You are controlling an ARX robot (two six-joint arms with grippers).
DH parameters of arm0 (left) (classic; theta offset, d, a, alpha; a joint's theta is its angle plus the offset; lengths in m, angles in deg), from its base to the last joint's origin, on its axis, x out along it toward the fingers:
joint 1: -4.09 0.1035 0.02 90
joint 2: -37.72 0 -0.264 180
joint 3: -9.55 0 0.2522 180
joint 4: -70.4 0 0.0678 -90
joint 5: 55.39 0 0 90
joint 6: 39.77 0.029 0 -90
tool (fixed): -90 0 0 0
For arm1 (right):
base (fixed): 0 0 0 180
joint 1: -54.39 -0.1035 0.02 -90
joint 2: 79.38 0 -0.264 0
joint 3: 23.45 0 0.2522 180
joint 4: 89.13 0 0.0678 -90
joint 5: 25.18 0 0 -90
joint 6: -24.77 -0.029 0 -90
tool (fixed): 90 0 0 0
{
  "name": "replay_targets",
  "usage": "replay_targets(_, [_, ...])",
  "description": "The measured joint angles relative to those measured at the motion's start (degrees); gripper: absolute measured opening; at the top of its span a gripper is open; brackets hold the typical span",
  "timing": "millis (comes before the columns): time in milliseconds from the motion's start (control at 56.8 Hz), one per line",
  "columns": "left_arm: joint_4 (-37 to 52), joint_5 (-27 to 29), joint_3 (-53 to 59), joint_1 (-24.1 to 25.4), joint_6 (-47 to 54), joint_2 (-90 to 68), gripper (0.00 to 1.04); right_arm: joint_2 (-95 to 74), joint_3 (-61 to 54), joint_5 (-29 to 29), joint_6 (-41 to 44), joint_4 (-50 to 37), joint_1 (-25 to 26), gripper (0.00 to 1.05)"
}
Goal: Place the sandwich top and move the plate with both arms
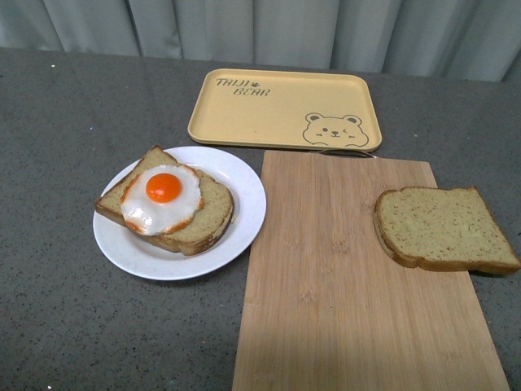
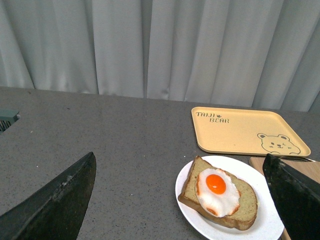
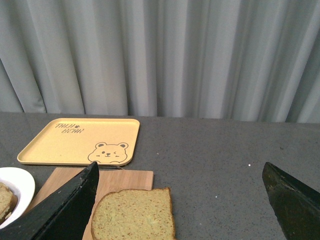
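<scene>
Empty left tool point(image 2: 179, 156) spread wide; plate point(image 2: 250, 172) with egg bread point(image 2: 192, 187) just ahead. Empty right tool point(image 3: 180, 165) spread wide too; top slice point(image 3: 134, 215) on board point(image 3: 125, 177) just ahead. Step, I think: grab top slice. Next: right tool must drop, pinch slice edges.

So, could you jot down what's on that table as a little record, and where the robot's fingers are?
plate: white, on the grey table, left of the board, holding egg-topped bread
sandwich top: plain slice, lying across the board's right edge
tray: yellow, behind the board
left fingers: open, holding nothing
right fingers: open, holding nothing
</scene>
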Motion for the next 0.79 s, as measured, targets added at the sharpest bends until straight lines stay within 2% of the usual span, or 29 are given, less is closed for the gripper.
replay_targets(792, [0.0, 0.0, 0.0, 0.0, 0.0, 0.0, 0.98, 0.0, 0.0, -0.02, 0.0, 0.0, 0.0, 0.95])
